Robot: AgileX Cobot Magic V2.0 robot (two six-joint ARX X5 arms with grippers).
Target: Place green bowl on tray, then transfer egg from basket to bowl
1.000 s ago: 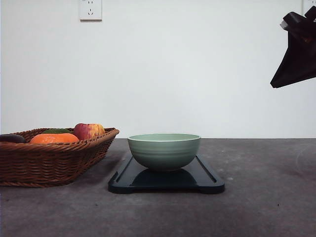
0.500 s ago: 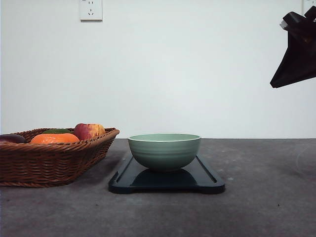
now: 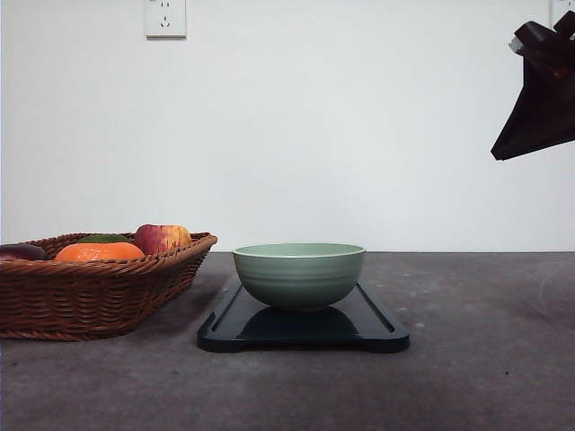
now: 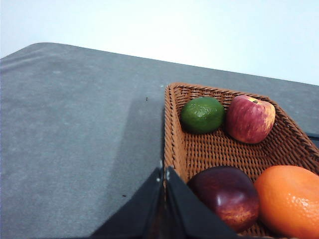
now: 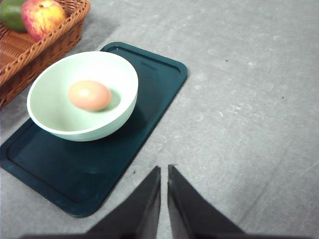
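Near the front edge of the tabletop [image 3: 467, 377], the grey, faintly mottled surface lies bare. Further back, toward the middle, the dark tray [image 3: 303, 328] sits flat with the green bowl [image 3: 299, 274] upright on it. From the right wrist view the egg [image 5: 89, 95] lies inside the bowl. Just left of the tray, by the left edge, stands the wicker basket [image 3: 94, 287], apart from it, holding an apple [image 3: 162, 238], an orange [image 3: 97, 252], a green fruit [image 4: 202, 114] and a dark red fruit [image 4: 227, 194]. Behind the table rises a plain white wall [image 3: 359, 126] with a socket [image 3: 164, 17] high up. The right gripper [image 5: 164, 199] hangs raised above the right side, jaws nearly together, empty. The left gripper [image 4: 164, 199] hovers over the basket's rim, jaws closed, holding nothing.
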